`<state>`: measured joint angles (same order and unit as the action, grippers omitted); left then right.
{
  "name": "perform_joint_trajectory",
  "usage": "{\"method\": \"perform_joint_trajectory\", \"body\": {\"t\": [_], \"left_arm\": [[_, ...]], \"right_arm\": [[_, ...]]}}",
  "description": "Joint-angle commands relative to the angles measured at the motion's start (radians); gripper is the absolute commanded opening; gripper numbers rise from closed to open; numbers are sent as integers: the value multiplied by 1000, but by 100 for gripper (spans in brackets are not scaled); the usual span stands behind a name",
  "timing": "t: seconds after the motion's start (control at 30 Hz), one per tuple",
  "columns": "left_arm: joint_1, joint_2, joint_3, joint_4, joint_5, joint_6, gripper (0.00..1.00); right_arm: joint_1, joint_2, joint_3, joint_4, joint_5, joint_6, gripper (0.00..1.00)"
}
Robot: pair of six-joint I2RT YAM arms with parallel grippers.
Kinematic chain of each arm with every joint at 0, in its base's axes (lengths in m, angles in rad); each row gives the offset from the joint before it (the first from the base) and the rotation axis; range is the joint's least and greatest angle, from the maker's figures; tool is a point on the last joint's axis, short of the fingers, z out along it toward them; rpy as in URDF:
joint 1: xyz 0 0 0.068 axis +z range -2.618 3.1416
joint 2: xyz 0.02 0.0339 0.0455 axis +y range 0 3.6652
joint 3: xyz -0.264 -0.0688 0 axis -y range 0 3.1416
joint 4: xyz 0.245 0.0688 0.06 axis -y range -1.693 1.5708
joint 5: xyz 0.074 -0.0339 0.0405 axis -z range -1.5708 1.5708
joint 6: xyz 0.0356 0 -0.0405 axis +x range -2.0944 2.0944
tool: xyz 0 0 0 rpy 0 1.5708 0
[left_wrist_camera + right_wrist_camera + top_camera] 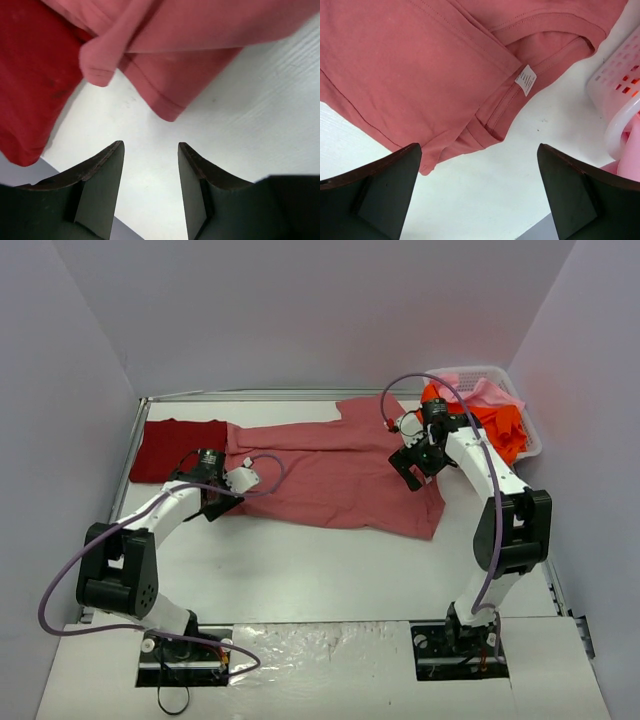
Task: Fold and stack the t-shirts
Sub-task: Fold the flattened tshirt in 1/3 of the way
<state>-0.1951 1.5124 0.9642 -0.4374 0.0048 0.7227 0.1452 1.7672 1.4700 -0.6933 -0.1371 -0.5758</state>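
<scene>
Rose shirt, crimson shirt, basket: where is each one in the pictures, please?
Rose shirt (330, 470): top view, middle of the spread cloth.
Crimson shirt (175, 448): top view, centre of the cloth.
Basket (615, 100): right wrist view, lattice wall.

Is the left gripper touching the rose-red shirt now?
Apart. The left wrist view shows bare table between the left gripper and the rose-red shirt.

Your top view looks down on the whole table (300, 570) from six o'clock. Both wrist views sit close over the shared rose-red t-shirt (330, 475): left at nine o'clock, right at two.
</scene>
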Motion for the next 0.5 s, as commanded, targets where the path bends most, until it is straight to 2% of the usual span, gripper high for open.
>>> {"method": "perform_joint_trajectory", "body": {"t": [0.0, 0.23, 0.47], "left_arm": [[3, -44, -28, 3, 40, 26, 46], [5, -26, -76, 72, 53, 21, 46], [5, 49, -35, 80, 98, 14, 45]], "right_arm": [[-13, -52, -40, -5, 18, 8, 97], [-15, -43, -68, 14, -53, 22, 97], [-16, -26, -82, 11, -47, 16, 97]]}}
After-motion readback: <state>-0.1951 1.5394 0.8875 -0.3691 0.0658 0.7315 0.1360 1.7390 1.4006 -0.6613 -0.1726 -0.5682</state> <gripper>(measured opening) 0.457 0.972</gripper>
